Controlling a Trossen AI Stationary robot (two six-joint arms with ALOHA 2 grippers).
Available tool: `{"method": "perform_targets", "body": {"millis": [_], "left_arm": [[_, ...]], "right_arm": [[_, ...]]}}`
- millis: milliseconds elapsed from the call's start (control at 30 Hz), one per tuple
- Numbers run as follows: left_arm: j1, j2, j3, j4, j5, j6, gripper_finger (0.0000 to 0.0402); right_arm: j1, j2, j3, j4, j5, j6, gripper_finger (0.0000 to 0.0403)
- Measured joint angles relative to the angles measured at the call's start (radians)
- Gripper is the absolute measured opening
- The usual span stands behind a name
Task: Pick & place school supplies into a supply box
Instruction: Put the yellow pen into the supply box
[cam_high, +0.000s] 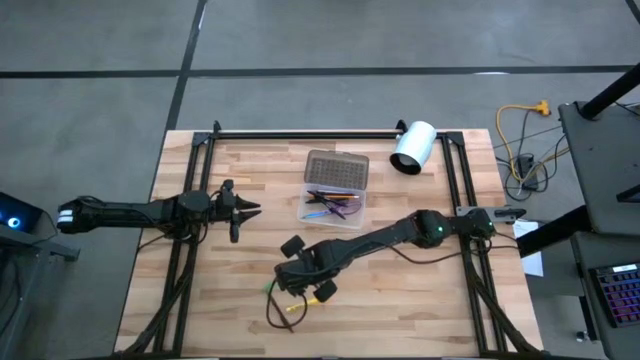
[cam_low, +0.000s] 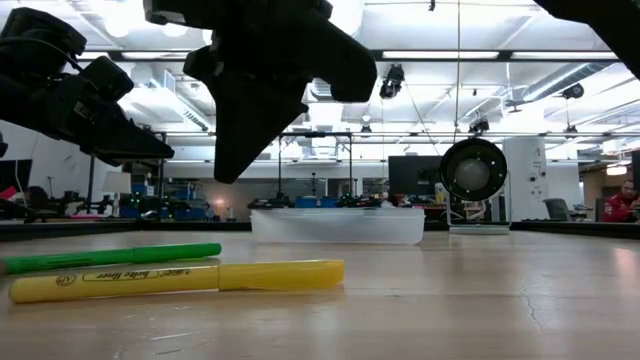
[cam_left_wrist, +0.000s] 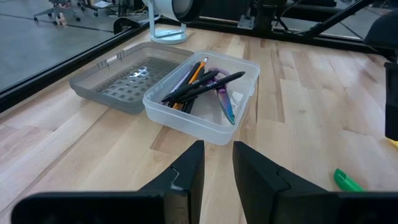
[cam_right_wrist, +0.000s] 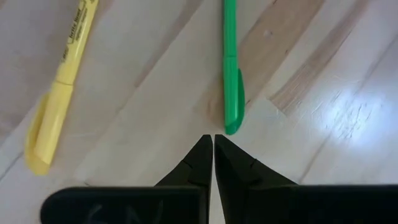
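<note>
The supply box (cam_high: 335, 205) is a clear case, and its grey lid (cam_left_wrist: 127, 81) lies open flat on the table behind it. Several pens and purple-handled scissors (cam_left_wrist: 222, 99) lie in it. A green pen (cam_right_wrist: 230, 68) and a yellow highlighter (cam_right_wrist: 59, 87) lie flat on the table near its front. My right gripper (cam_right_wrist: 213, 140) hangs shut just above the table, off the green pen's cap end, touching nothing. My left gripper (cam_left_wrist: 217, 155) waits left of the box, fingers a little apart, with nothing between them.
A white lamp stands on its base at the far right, behind the box. Dark frame rails (cam_high: 190, 250) run along both sides of the wooden table. Bare wood lies between the box and the two pens.
</note>
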Motion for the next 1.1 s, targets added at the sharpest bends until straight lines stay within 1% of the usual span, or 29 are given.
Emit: {"method": "perform_targets", "body": {"millis": [267, 967, 1100], "left_arm": [[0.000, 0.000, 0.000, 0.000, 0.000, 0.000, 0.0069], [0.000, 0.000, 0.000, 0.000, 0.000, 0.000, 0.0069], [0.000, 0.000, 0.000, 0.000, 0.000, 0.000, 0.0069]], "right_arm": [[0.014, 0.000, 0.000, 0.004, -0.001, 0.070, 0.0009], [0.075, 0.000, 0.000, 0.018, 0.001, 0.118, 0.0009], [0.080, 0.000, 0.000, 0.017, 0.001, 0.122, 0.0019]]}}
